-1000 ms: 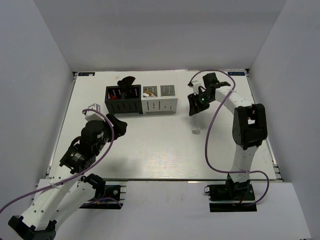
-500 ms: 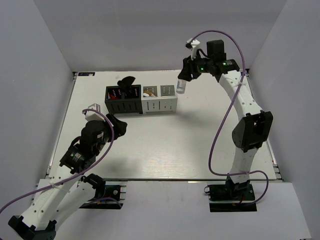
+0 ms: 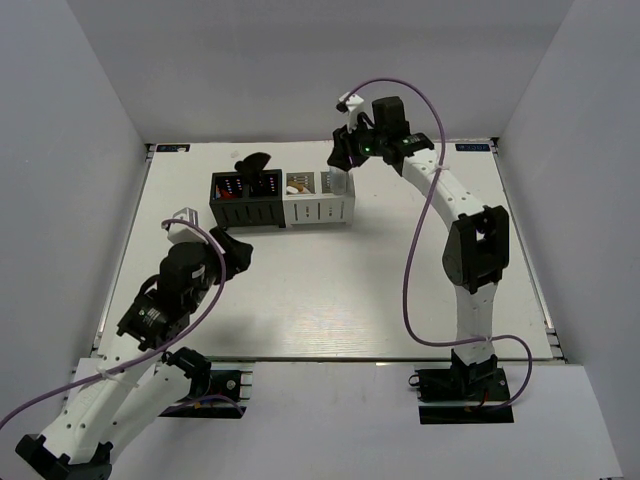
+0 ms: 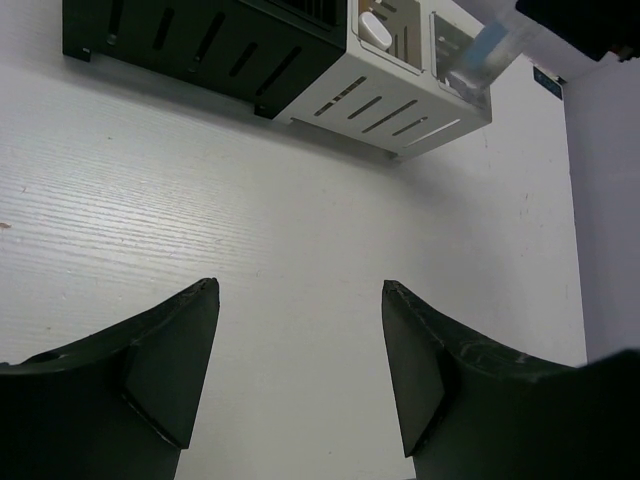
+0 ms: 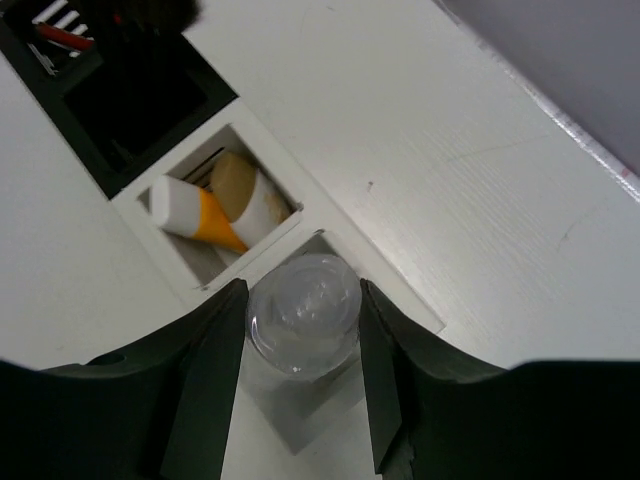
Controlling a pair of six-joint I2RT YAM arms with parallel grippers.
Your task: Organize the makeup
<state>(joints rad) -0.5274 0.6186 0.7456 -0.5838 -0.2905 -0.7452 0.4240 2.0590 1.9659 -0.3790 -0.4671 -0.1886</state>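
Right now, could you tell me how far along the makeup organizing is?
Nearly finished, it seems. Done: brushes and red pencils stand in the black box, and the orange tube lies in a white box compartment. In hand: the right gripper holds the clear bottle above that box's end compartment. Left: lowering and releasing it. The left gripper is open and empty.

White arms (image 3: 472,312), black joints (image 3: 475,250), purple cables (image 3: 406,290)
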